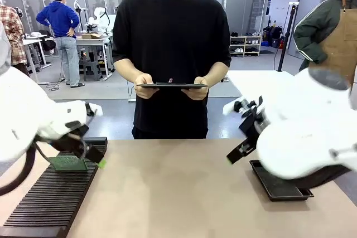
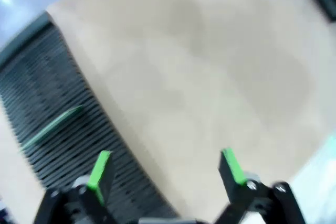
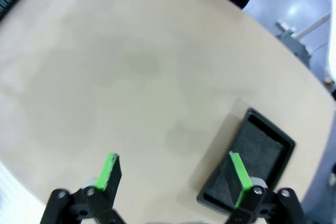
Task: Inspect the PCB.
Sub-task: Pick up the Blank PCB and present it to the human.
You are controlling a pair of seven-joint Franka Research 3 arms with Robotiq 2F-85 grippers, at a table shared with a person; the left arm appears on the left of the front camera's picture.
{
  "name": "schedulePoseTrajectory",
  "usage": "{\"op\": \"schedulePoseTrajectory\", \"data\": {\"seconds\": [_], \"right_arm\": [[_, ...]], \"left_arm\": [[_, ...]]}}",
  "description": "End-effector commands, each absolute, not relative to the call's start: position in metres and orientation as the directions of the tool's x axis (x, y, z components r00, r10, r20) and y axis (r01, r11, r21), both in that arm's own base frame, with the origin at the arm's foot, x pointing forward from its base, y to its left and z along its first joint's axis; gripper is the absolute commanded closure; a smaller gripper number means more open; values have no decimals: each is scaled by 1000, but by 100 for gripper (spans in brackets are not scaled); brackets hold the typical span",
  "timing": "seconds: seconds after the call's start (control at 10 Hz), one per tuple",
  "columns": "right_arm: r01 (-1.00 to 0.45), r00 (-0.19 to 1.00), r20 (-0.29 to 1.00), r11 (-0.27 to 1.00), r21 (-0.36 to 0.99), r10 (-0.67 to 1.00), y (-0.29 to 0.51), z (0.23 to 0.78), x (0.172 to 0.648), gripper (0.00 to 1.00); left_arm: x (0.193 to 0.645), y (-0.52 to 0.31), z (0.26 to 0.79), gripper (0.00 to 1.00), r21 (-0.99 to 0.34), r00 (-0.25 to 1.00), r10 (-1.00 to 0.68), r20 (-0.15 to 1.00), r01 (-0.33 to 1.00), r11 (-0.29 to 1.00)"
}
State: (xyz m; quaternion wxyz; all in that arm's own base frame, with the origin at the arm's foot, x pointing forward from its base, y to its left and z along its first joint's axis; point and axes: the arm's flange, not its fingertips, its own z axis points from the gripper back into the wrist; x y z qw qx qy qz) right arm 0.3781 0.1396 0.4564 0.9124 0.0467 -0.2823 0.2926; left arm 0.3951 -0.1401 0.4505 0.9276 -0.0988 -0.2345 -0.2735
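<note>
PCB (image 2: 52, 127) upright in rack (image 2: 68, 145), tray (image 3: 257, 153) near fingers (image 3: 239, 174)

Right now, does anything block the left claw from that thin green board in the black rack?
Nothing visible: the open left gripper hangs close by the green PCB slotted in the black ribbed rack.

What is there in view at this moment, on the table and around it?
Table: one, tan, between robot and person.
Slotted rack: one, black, table's left side.
PCB: one, green, standing in the rack.
Tray: one, black, table's right side.
Clipboard: one, dark, held level at the far side.
Left gripper: one, black with green pads, open, by the rack.
Right gripper: one, same colours, open, beside the tray.
Person's hands: two, holding the clipboard's ends.
</note>
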Motion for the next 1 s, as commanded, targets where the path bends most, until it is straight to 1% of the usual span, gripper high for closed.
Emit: {"op": "schedulePoseTrajectory", "data": {"seconds": [0.0, 0.1, 0.2, 0.3, 0.4, 0.5, 0.6, 0.7, 0.8, 0.9], "right_arm": [[-559, 736, 501, 827, 70, 455, 95, 520, 353, 0], [-542, 771, 497, 820, 185, 398, 66, 548, 335, 0], [-544, 792, 480, 793, 276, 376, 34, 566, 320, 0], [-528, 802, 511, 766, 367, 308, 4, 577, 306, 0], [-519, 807, 538, 730, 445, 245, -28, 584, 292, 0], [-479, 825, 544, 696, 535, 150, -62, 585, 271, 0], [-463, 823, 559, 695, 551, 104, -80, 583, 257, 0], [-445, 823, 564, 699, 559, 72, -93, 580, 242, 0], [-437, 821, 568, 709, 553, 64, -102, 577, 238, 0], [-421, 818, 574, 709, 565, 28, -111, 575, 227, 0]], "left_arm": [[380, -103, 510, 0, -182, 774, -435, 460, 562, 807], [362, -79, 541, 0, -240, 790, -430, 437, 564, 790], [346, -50, 567, 0, -267, 815, -408, 411, 536, 801], [330, -19, 587, 0, -325, 802, -399, 445, 559, 762], [314, 11, 602, 0, -386, 780, -361, 511, 583, 715], [295, 40, 611, 0, -429, 786, -295, 544, 562, 707], [275, 66, 614, 0, -478, 784, -226, 578, 550, 685], [254, 92, 614, 0, -530, 765, -110, 635, 535, 658], [245, 106, 608, 0, -544, 755, -48, 654, 514, 663], [228, 124, 598, 0, -588, 741, 31, 671, 506, 631]]}}
